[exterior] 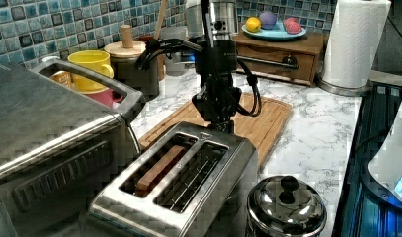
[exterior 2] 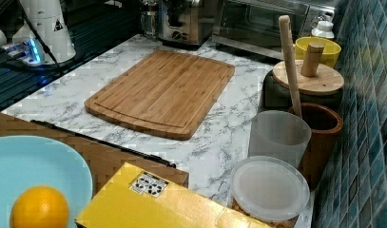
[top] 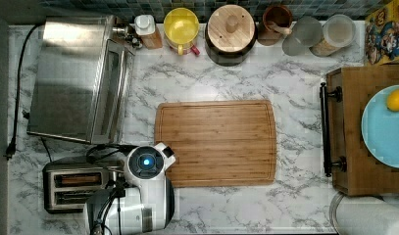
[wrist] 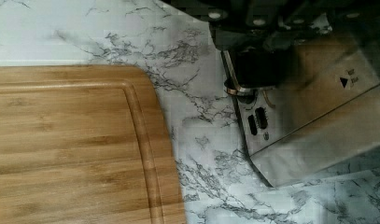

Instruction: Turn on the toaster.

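Note:
The toaster (top: 75, 186) is a small brushed-steel box with two long slots, standing near the top view's lower left corner. A brown slice (exterior: 158, 170) sits low in one slot. My gripper (exterior: 220, 122) hangs down at a tilt at the toaster's (exterior: 188, 187) far end in the left view, right over the end panel. In the wrist view a dark part of the gripper (wrist: 256, 70) sits against the toaster's end face (wrist: 313, 116), just above two small dark buttons (wrist: 256, 122). The arm's white body (top: 145, 188) covers that end from above.
A large steel toaster oven (top: 77, 78) stands behind the toaster. A wooden cutting board (top: 216, 143) lies mid-counter. A steel lidded pot (exterior: 286, 207) sits beside the toaster. Mugs, jars and a canister line the tiled wall; a wooden box with a blue plate (top: 383, 127) on it is at the top view's right.

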`<state>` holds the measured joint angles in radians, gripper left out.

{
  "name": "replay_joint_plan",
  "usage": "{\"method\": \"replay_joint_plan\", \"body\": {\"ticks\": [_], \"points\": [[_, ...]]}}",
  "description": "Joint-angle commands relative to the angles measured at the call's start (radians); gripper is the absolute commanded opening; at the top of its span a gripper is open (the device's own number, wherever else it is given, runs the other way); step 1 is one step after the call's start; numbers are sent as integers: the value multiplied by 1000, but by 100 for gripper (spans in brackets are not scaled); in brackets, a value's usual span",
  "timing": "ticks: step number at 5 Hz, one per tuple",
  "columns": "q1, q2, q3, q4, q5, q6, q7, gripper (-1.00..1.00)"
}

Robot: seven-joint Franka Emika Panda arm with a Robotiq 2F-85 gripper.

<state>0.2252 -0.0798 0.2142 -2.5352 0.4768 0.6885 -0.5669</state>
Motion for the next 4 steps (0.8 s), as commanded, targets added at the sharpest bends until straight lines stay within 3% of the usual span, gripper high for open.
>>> {"method": "replay_joint_plan", "body": {"ticks": [1,2,4], "points": [[0,174,6,-66,-40,110,-12,-100],[-16,174,23,-66,-42,111,-11,-100],[3,174,4,-66,-39,110,-13,-100]]}}
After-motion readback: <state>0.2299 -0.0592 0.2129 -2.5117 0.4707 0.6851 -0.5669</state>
